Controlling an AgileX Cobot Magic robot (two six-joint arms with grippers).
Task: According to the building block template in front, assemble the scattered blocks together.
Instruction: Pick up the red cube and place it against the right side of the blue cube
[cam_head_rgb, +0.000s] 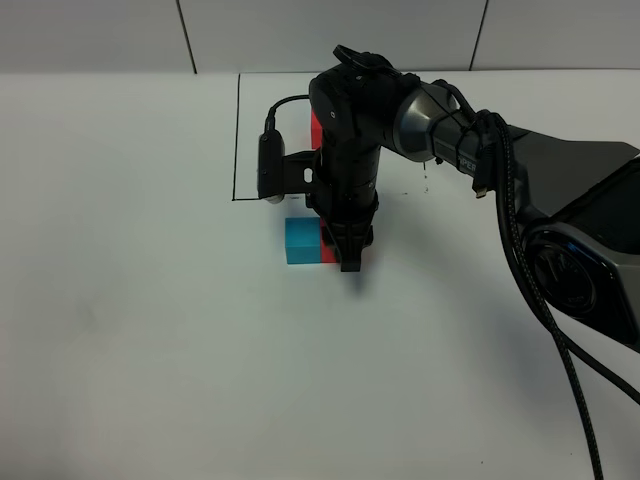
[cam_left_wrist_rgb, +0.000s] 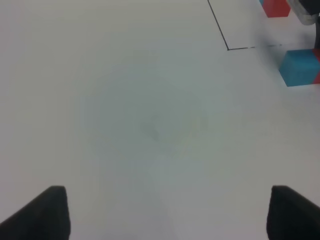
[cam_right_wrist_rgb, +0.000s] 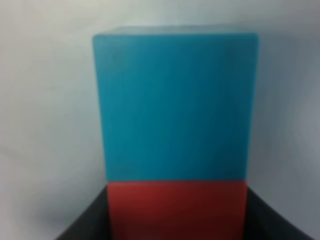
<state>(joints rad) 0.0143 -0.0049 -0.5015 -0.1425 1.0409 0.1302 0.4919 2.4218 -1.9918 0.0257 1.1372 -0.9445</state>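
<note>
A blue block (cam_head_rgb: 301, 241) lies on the white table with a red block (cam_head_rgb: 327, 246) touching its right side. My right gripper (cam_head_rgb: 350, 256) reaches down from the right and is shut on the red block. In the right wrist view the red block (cam_right_wrist_rgb: 177, 210) sits between the dark fingers (cam_right_wrist_rgb: 85, 227) and is flush against the blue block (cam_right_wrist_rgb: 175, 105). The template's red block (cam_head_rgb: 318, 128) stands behind the arm, mostly hidden. My left gripper (cam_left_wrist_rgb: 167, 215) is open and empty over bare table; the blue block (cam_left_wrist_rgb: 300, 67) is far from it.
A thin black outline (cam_head_rgb: 236, 140) marks the template area at the back of the table. The right arm's body and cable (cam_head_rgb: 520, 250) cross the right side. The left arm does not show in the exterior view.
</note>
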